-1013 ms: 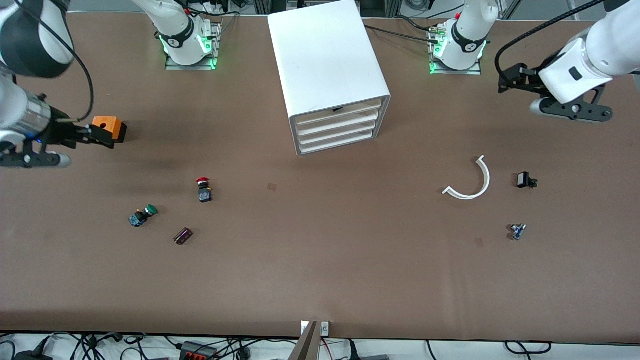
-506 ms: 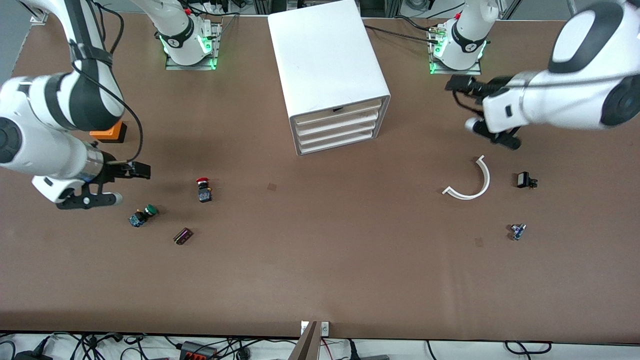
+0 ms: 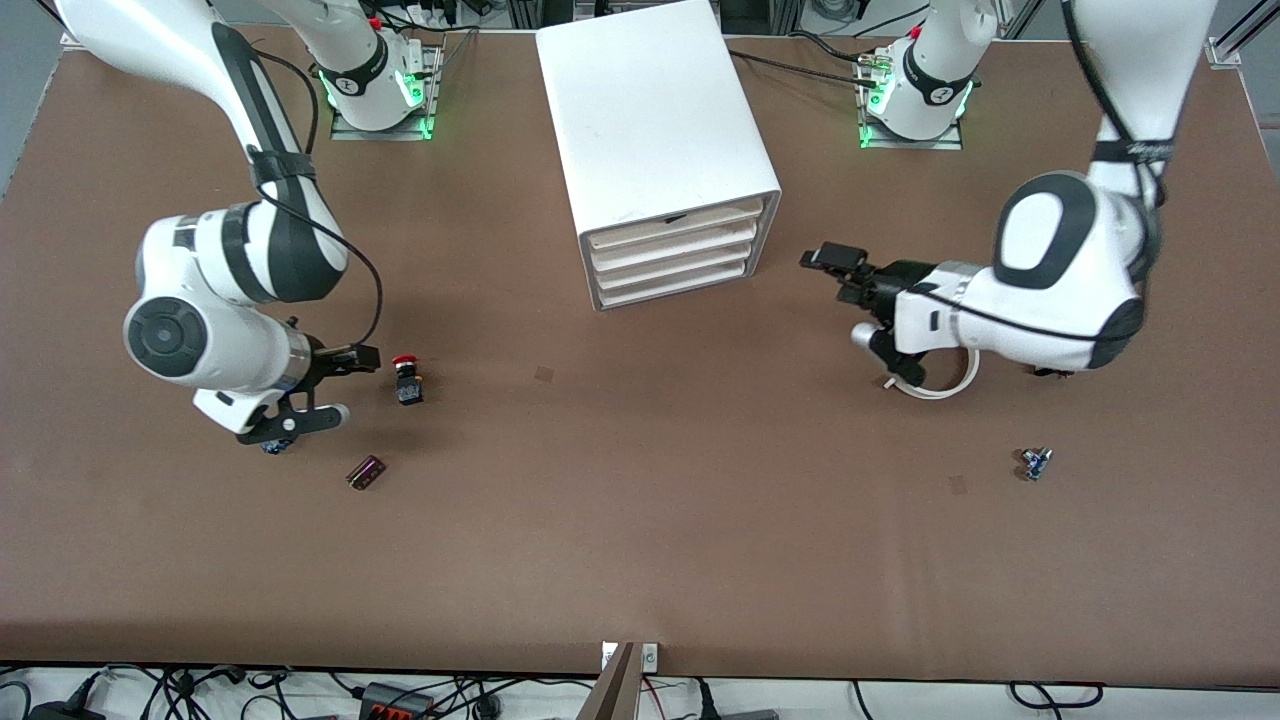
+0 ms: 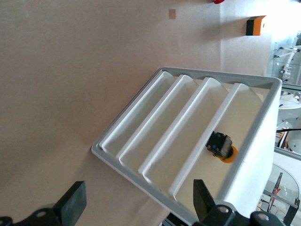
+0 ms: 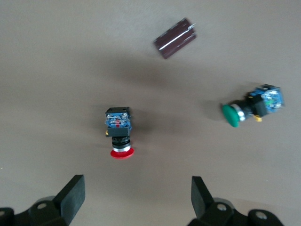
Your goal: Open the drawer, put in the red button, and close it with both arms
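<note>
The red button (image 3: 405, 377) lies on its side on the table toward the right arm's end; it also shows in the right wrist view (image 5: 119, 130). My right gripper (image 3: 362, 357) is open and empty, well above the table near the button's red cap, with its fingers (image 5: 70, 197) apart. The white drawer cabinet (image 3: 655, 120) has all its drawers (image 3: 675, 258) shut. My left gripper (image 3: 832, 259) is open and empty and faces the cabinet's drawer front (image 4: 188, 136) from the left arm's side. Its fingers (image 4: 71, 207) are spread wide.
A green-capped button (image 5: 251, 107) and a dark maroon cylinder (image 3: 366, 472) lie near the red button. A white curved piece (image 3: 950, 385) and a small blue part (image 3: 1035, 462) lie toward the left arm's end. An orange block (image 4: 255, 25) shows far off.
Both arms have swung in over the table. My right gripper has come down toward the red button. My left gripper has moved toward the cabinet's drawer front.
</note>
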`<state>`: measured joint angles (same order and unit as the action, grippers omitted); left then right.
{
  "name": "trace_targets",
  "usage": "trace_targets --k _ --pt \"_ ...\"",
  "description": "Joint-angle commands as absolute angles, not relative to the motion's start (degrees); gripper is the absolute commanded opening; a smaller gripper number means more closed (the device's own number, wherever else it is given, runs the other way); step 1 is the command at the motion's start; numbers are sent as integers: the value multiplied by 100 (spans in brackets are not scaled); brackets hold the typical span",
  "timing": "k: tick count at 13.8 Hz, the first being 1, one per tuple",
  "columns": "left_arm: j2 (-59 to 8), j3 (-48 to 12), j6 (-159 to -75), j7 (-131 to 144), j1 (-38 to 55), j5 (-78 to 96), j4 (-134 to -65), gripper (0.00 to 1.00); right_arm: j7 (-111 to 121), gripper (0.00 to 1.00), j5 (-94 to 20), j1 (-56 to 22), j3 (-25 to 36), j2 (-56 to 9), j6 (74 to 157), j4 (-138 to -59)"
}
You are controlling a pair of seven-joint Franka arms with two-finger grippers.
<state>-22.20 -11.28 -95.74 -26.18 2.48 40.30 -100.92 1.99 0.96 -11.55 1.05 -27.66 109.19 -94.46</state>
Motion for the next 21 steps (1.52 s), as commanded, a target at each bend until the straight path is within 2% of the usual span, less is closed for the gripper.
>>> trace_targets --k 1,4,14,18,20,21 --pt "-2530 -1195 -9747 -3399 246 4621 -10169 100 255 100 97 -1309 114 -3110 11055 -9308" --pt "-2725 -1195 -10044 -3849 474 5036 -10440 100 176 100 88 -1397 114 -3585 11539 -9308" --pt "-3006 -1204 -10257 -4315 861 5124 -10617 99 229 100 79 -1459 114 -3964 11540 -9325" --pt "-3111 -1327 -10274 -5067 888 5693 -11037 81 202 100 70 -1459 106 -4008 11540 -9334" --pt "-3164 -1327 -10274 -5702 888 6203 -11337 67 193 96 70 -1468 105 -4052 11540 -9334" --pt "-3164 -1327 -10266 -5730 888 6249 -11347 61 193 90 70 -1459 105 -4060 11540 -9334"
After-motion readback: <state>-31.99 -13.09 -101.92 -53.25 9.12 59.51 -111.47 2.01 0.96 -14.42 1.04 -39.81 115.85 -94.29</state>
